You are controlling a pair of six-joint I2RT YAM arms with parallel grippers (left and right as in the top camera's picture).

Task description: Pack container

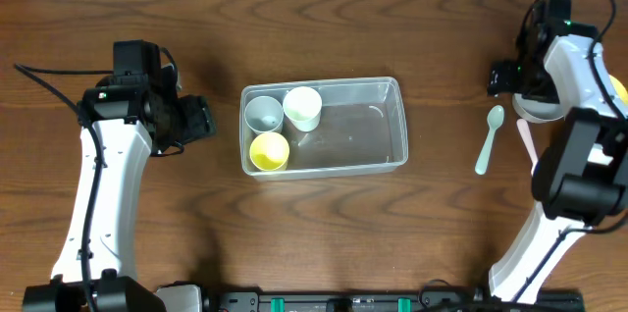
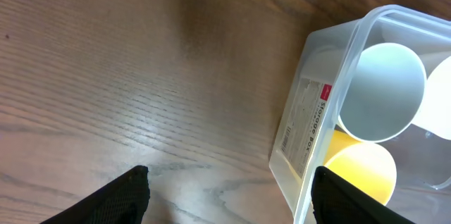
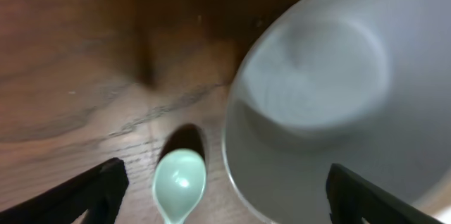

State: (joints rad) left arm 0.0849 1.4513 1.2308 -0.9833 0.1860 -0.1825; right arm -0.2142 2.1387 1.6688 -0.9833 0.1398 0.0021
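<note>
The right gripper hangs with jaws spread wide and empty just above a pale grey round bowl. A mint-green plastic spoon lies just beside the bowl's rim. The likely step is seizing that bowl: one finger inside the rim, one outside, clear of the spoon. Farther off, mid-table, the large clear plastic rectangular container holds a grey cup, a white cup and a yellow cup at its left end; its right half offers room. The left gripper, likewise wide open and empty, sits beside the container over the dark wood-grain table.
</note>
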